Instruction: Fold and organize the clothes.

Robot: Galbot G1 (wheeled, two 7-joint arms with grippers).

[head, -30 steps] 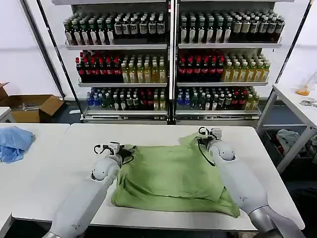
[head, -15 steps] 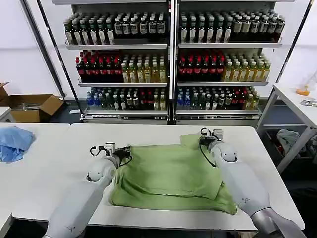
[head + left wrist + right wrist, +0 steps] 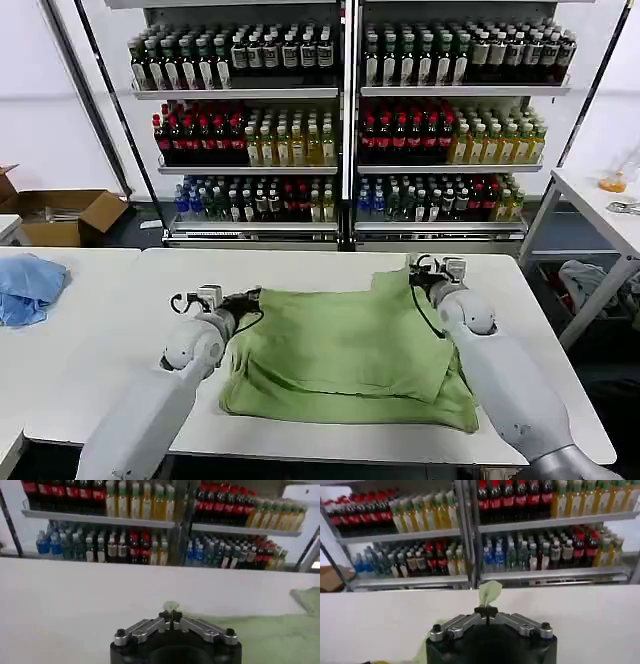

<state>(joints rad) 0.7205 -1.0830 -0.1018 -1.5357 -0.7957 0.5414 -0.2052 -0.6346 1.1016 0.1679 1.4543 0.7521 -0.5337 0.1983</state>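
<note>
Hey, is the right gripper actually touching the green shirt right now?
Touching. In the right wrist view the right gripper is closed with a tuft of the green shirt pinched between its fingertips, sticking up above them.

No text I can read from here, bottle labels [image 3: 300, 140] on the shelves too small, nothing printed legible elsewhere

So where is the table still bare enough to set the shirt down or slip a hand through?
Bare patches: the far strip of table between shirt and shelves, and the stretch beyond the left gripper. Crowded: the middle, under the shirt, pinched by left gripper and right gripper.
</note>
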